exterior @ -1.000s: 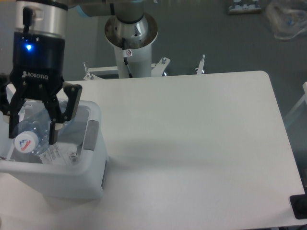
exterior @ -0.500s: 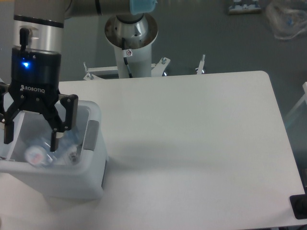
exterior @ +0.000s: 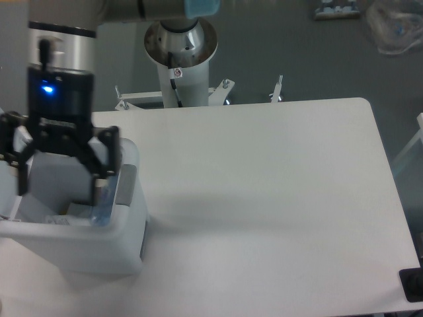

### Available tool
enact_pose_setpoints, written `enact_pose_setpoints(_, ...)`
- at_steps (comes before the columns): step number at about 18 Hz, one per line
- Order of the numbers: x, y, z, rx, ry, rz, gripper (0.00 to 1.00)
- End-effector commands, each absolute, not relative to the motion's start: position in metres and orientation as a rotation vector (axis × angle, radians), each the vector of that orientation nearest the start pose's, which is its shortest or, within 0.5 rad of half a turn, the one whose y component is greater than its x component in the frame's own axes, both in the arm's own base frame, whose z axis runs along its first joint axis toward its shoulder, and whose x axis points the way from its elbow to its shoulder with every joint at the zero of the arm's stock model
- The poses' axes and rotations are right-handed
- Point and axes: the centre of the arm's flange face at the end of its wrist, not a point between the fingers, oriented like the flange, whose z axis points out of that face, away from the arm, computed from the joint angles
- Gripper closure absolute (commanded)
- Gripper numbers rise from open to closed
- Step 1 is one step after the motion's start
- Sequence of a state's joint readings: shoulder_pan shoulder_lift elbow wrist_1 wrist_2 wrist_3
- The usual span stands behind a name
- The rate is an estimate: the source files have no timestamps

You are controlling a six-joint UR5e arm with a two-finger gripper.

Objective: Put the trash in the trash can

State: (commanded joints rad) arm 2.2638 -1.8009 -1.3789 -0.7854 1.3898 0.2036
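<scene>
The white trash can (exterior: pixel 125 247) stands at the table's left edge, with a grey tab (exterior: pixel 126 186) on its right rim. My gripper (exterior: pixel 61 187) hangs over its opening with both fingers spread wide and nothing between them. Inside the can, the clear bluish bottle (exterior: pixel 102 208) leans against the right wall, partly hidden by my right finger. A bit of crinkled clear plastic with print (exterior: pixel 58 220) shows at the bottom of the can; the rest of the pouch is hidden by the can's front rim.
The arm's base column (exterior: pixel 180 59) stands behind the table's far edge. The white table (exterior: pixel 264 198) stretches to the right of the can. A black object (exterior: pixel 412 285) sits at the table's front right corner.
The bottle, held between the fingers a second ago, has dropped into the can. The fingers have spread and the gripper has shifted slightly right.
</scene>
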Motion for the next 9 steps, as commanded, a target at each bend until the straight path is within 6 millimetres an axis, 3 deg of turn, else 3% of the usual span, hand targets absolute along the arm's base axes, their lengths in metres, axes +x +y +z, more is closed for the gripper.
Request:
enact_pose_setpoints(5,-0.373,0.527,0.519,-2.469,-0.377,0.399,0.00)
enact_pose_setpoints(9,-0.417,0.486,0.498,-2.567,-0.298,0.520,0.00)
